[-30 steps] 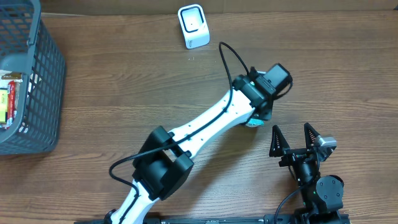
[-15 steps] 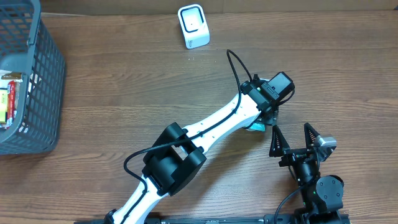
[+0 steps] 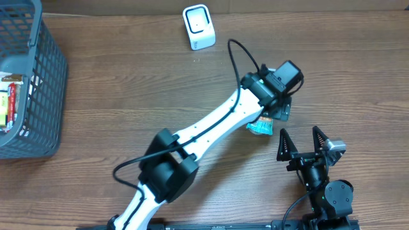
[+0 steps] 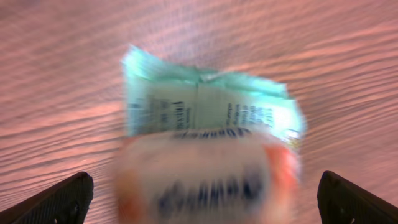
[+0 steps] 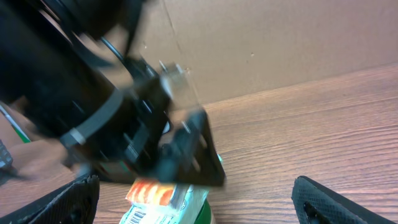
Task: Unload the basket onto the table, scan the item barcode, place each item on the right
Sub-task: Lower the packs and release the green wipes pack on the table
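Observation:
The item is a teal and white packet (image 3: 261, 128) with an orange end, lying on the wooden table. My left gripper (image 3: 280, 112) hangs just above it, open, and the packet (image 4: 205, 118) shows blurred between the wide-apart fingertips. To the near right, my right gripper (image 3: 299, 134) is open with nothing in it. In its view the right gripper (image 5: 202, 200) faces the packet (image 5: 165, 199) under the left arm's black wrist, and no barcode can be made out on the packet. A white scanner (image 3: 199, 26) stands at the table's far edge.
A grey mesh basket (image 3: 38, 83) with several packaged goods sits at the far left. The left arm (image 3: 211, 131) stretches diagonally across the middle of the table. A cardboard wall (image 5: 261, 43) rises behind the table.
My left gripper has gone from partly closed on the packet to fully open. The packet now lies free on the table beneath it. The right arm has not moved.

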{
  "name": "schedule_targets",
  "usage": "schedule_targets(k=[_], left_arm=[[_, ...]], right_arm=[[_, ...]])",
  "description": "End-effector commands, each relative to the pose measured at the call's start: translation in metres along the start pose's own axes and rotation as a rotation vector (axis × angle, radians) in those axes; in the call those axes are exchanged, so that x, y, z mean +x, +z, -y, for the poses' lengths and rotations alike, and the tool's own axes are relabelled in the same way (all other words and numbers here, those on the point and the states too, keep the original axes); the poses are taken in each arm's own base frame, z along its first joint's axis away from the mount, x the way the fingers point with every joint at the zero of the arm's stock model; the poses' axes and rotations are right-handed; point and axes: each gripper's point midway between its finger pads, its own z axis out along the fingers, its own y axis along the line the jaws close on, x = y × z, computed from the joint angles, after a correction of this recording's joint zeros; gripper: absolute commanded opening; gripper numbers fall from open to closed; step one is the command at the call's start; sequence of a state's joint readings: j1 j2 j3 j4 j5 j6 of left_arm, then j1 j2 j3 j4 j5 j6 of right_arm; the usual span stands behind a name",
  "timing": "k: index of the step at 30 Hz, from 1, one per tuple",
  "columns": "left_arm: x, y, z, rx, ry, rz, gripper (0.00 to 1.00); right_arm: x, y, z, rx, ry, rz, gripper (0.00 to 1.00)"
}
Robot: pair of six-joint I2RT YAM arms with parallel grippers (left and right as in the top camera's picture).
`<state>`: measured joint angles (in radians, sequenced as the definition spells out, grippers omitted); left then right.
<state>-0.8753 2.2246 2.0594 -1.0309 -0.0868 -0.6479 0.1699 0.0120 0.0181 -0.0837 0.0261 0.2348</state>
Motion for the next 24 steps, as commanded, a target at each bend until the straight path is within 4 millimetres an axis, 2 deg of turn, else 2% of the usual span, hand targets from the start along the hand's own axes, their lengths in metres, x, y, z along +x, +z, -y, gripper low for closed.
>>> schedule_targets(k=[1, 4, 6, 7, 8, 15, 20, 24], left_arm=[[-0.027, -0.063, 0.008, 0.074, 0.011, 0.116, 1.0], [-0.023, -0.065, 0.007, 0.072, 0.055, 0.106, 1.0], [-0.019, -0.061, 0.004, 0.054, 0.078, 0.088, 0.8], [-0.017, -0.059, 0.003, 0.05, 0.078, 0.08, 0.73], [-0.016, -0.056, 0.002, 0.046, 0.079, 0.072, 0.7], [-0.004, -0.036, -0.005, 0.012, 0.084, 0.02, 0.69], [0.002, -0.028, -0.008, -0.001, 0.086, 0.002, 0.57], [0.005, -0.021, -0.01, -0.008, 0.087, -0.004, 0.57]], right_arm=[[0.001, 0.0, 0.003, 0.012, -0.002, 0.005, 1.0], [0.001, 0.0, 0.003, 0.012, -0.002, 0.005, 1.0], [0.001, 0.0, 0.003, 0.012, -0.002, 0.005, 1.0], [0.001, 0.0, 0.003, 0.012, -0.002, 0.005, 1.0], [0.001, 0.0, 0.003, 0.012, -0.002, 0.005, 1.0], [0.001, 0.0, 0.003, 0.012, -0.002, 0.005, 1.0], [0.001, 0.0, 0.003, 0.012, -0.002, 0.005, 1.0], [0.001, 0.0, 0.003, 0.012, -0.002, 0.005, 1.0]])
